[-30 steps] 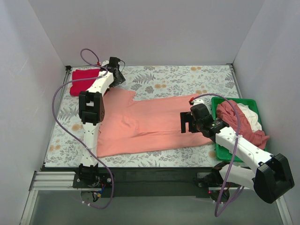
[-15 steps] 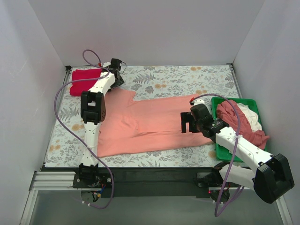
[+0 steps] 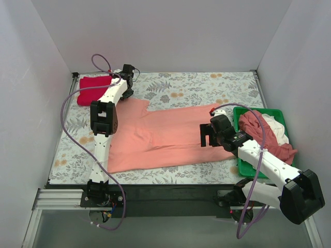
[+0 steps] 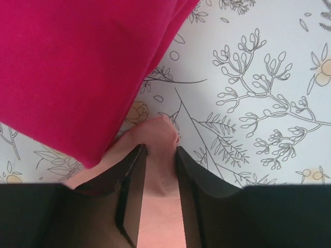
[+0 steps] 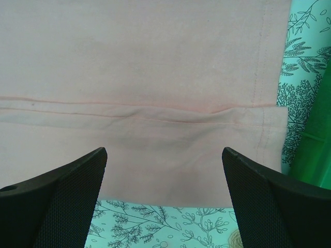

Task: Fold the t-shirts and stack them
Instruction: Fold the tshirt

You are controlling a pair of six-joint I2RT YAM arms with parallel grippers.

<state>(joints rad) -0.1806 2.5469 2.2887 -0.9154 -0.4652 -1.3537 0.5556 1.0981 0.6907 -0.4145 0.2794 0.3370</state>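
A: Where's the salmon t-shirt (image 3: 170, 132)?

B: Flat, long axis left-right. Left gripper (image 4: 160, 155) pinches its far-left corner beside the red folded t-shirt (image 3: 93, 88). Right gripper (image 5: 164, 160), wide open and empty, hovers over the hem.

Mid-table, salmon tee (image 3: 165, 135) is lying spread; red tee (image 3: 94, 88) sitting folded far-L; crumpled tees (image 3: 269, 132) lying in R bin (image 3: 258, 110).

We see a salmon t-shirt (image 3: 170, 135) spread across the table (image 3: 196, 82), our left gripper (image 3: 126, 92) at its far sleeve beside the folded red shirt (image 3: 93, 89) in the far-left corner, our right gripper (image 3: 206, 136) above its right hem.
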